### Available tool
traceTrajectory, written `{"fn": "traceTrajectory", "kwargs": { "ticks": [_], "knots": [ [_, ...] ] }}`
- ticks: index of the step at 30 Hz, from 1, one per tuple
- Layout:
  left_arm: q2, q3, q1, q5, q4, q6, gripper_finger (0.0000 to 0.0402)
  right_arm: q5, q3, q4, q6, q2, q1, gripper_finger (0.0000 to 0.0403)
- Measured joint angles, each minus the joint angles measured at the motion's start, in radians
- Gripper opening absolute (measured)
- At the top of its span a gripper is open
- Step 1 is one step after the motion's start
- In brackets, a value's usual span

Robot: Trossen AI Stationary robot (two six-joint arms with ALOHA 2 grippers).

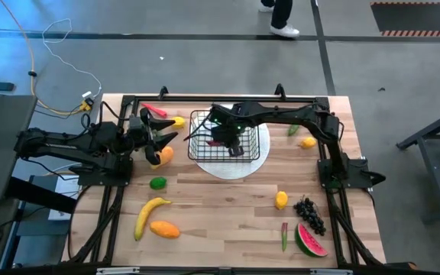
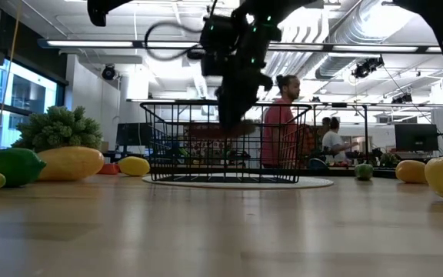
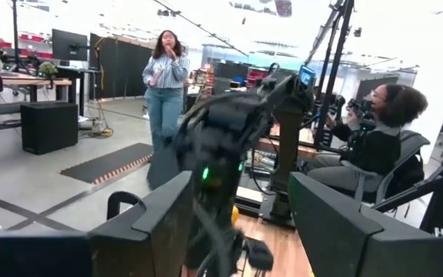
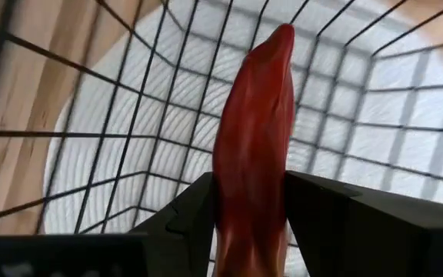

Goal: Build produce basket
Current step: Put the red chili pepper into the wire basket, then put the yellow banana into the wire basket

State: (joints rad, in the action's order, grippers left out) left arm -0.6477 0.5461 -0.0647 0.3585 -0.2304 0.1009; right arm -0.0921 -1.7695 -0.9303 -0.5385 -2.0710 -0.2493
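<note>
Red pepper [image 4: 252,146] fills the right wrist view, clamped between my right fingers [image 4: 248,204] and hanging inside the basket [image 1: 228,137], which sits on the white plate [image 1: 260,156] at the far middle of the bench [image 1: 220,229]. Basket otherwise looks empty, so loading has barely begun. Left fingers [image 1: 159,141] part-spread left of the basket near an orange piece; grasp cannot be confirmed. Remaining: banana [image 1: 150,214], lime [image 1: 158,182], grapes [image 1: 309,214], watermelon slice [image 1: 312,242], lemon [image 1: 281,200].
</note>
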Motion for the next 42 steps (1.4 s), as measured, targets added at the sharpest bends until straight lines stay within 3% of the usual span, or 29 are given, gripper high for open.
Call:
{"fn": "traceTrajectory", "kwargs": {
  "ticks": [6, 27, 42],
  "knots": [
    [-0.001, 0.000, 0.000, 0.020, -0.001, 0.001, 0.0202, -0.007, 0.001, 0.022, 0.150, -0.061, -0.001, 0.0128],
    [0.000, 0.000, 0.000, 0.024, 0.000, 0.027, 0.0202, -0.033, 0.001, 0.021, 0.223, -0.087, -0.002, 0.0128],
    [0.000, 0.000, 0.000, 0.023, 0.000, 0.027, 0.0202, 0.196, 0.001, 0.053, 0.224, -0.087, -0.006, 0.0183]
  ]
}}
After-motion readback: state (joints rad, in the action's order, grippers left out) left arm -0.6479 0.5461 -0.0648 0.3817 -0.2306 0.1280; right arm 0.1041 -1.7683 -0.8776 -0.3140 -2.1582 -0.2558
